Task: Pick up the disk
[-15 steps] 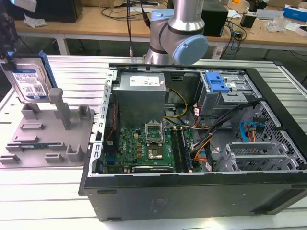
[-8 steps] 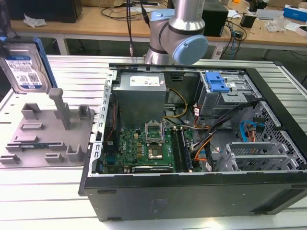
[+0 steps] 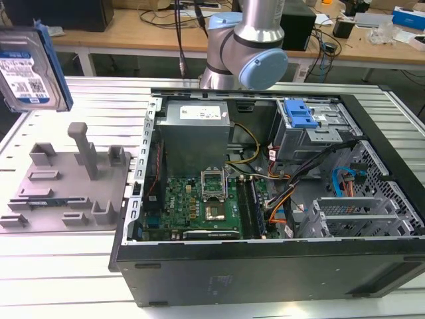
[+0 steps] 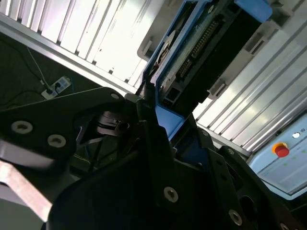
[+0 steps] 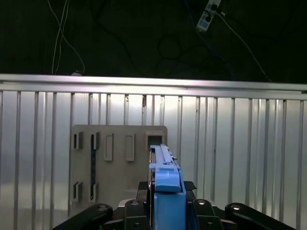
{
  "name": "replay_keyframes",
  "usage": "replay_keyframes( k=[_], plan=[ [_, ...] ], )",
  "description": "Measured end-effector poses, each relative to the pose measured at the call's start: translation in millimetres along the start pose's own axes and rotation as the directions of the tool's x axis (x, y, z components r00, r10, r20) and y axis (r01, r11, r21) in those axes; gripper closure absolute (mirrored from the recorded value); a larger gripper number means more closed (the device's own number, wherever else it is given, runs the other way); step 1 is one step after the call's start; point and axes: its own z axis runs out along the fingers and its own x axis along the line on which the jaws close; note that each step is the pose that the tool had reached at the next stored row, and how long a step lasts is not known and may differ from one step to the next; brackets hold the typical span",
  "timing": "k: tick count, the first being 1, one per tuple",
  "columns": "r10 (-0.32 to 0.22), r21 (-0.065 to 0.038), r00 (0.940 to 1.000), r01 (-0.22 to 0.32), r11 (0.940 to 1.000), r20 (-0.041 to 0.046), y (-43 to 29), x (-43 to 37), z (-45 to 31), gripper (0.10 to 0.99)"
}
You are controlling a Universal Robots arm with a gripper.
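Exterior view shows the disk [image 3: 30,66] already up in the air, well clear of the ribbed metal worktop [image 3: 86,266], hanging above the grey holder fixture [image 3: 66,193] that sits on the worktop just beside the open computer case [image 3: 265,219]. You can see its white-and-blue label and a blue rail along one edge, and it's tilted a bit instead of lying flat. The arm [image 3: 246,46] rises behind the case, toward the worktop's far edge.

Both wrist views tell you who's holding it. In the first wrist view the disk [image 5: 165,191] stands on edge right between the black parts of the hand [image 5: 165,211], blue rail facing the camera, with the fixture [image 5: 117,163] lying on the worktop below it. In the second wrist view you get the disk [image 4: 201,52] from the connector end, and the black fingers [image 4: 148,115] are pressed against its blue rail. So the hand is clamped on the disk, no gap I can make out.

Progress-wise: I'd say the pick is basically done. The disk is out of the fixture, nothing of it touches the holder or the worktop, and the grip looks solid and centred. Blue-latched drive cage [image 3: 299,116] inside the case isn't touched by anything.
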Motion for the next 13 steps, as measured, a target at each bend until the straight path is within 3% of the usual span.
replay_keyframes(
  k=[8,12,13],
  plan=[
    [0.000,0.000,1.0000,0.000,1.0000,0.0091,0.9,0.0,-39.7,0.718],
    [0.000,0.000,0.9998,0.000,1.0000,0.0184,1.2,0.0,-56.3,0.718],
    [0.000,0.001,0.9998,0.000,1.0000,0.0185,1.2,0.0,-56.3,0.718]
  ],
)
